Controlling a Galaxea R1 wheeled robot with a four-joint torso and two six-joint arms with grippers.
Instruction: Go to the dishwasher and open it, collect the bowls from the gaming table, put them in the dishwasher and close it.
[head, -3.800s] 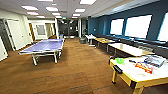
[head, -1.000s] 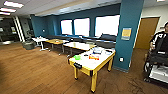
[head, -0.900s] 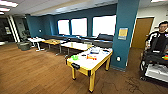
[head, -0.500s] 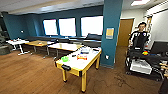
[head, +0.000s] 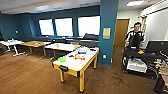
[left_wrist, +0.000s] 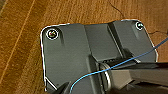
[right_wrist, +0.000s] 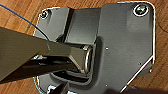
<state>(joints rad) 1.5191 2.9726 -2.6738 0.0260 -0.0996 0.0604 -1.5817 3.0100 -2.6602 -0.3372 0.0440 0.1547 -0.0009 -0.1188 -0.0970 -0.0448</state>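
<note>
The gaming table, white-topped on yellow legs, stands at centre on the wood floor, its near end toward 7 o'clock. At 3 o'clock a person stands behind a dark cart, beside the teal pillar. A green bowl sits near the table's 9 o'clock edge, an orange item close by; whether either gripper's fingers are apart or together I cannot tell.

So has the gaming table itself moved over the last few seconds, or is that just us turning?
No. The gaming table keeps its place beside the teal pillar; both slid across the head view together, so the camera turned.
</note>
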